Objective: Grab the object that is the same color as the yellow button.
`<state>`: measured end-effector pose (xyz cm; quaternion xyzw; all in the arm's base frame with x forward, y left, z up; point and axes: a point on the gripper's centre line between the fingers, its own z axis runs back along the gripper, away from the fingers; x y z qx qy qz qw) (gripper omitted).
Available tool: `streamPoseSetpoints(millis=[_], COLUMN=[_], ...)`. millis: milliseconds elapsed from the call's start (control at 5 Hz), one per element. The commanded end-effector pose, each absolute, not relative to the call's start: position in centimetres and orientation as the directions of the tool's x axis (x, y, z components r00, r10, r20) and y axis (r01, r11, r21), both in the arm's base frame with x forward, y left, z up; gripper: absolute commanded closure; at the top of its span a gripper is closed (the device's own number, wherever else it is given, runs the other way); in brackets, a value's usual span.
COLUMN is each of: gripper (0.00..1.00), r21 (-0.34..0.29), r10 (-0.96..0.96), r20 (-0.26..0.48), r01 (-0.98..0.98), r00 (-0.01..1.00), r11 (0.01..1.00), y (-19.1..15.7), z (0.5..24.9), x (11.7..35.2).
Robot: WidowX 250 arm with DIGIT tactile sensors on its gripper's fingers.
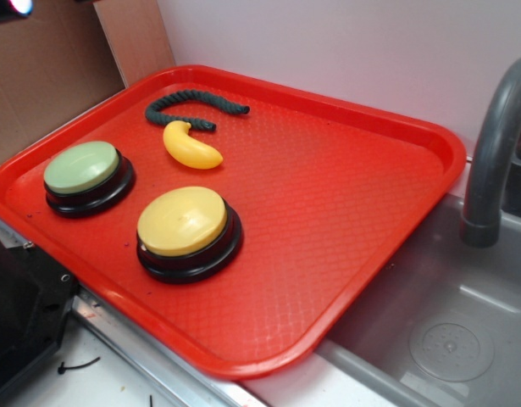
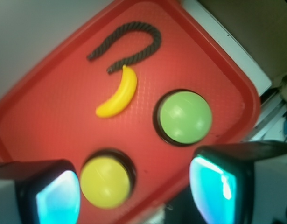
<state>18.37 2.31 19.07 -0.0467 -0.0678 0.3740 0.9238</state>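
Note:
A small curved yellow toy banana lies on the red tray, just below a dark green twisted rope. The yellow button, a dome on a black base, sits nearer the tray's front edge. In the wrist view my gripper hangs high above the tray, open, with nothing between its fingers. The left pad is beside the yellow button and the right pad is over the tray's edge. The banana is well ahead of the fingers. The exterior view shows only a bit of the gripper.
A pale green dome button on a black base stands at the tray's left. A grey sink with a curved grey faucet lies right of the tray. Brown cardboard and a white wall stand behind.

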Motion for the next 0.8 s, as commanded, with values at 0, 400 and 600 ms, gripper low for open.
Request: streamPoseSetpoints(millis=[0,400,600], gripper=[0.0,0.0,0.0], r21=[-0.143,-0.119,-0.102], r10=[0.827,0.914,0.936], r20=[0.198,0.2,0.194], r01=[-0.82,-0.917,-0.942], r00=[0.526,0.353,0.295], r11=[0.555,0.38,0.319], y=[3.1,3.8,4.0], z=[14.9,10.0,8.0], x=[21.6,24.0,24.5])
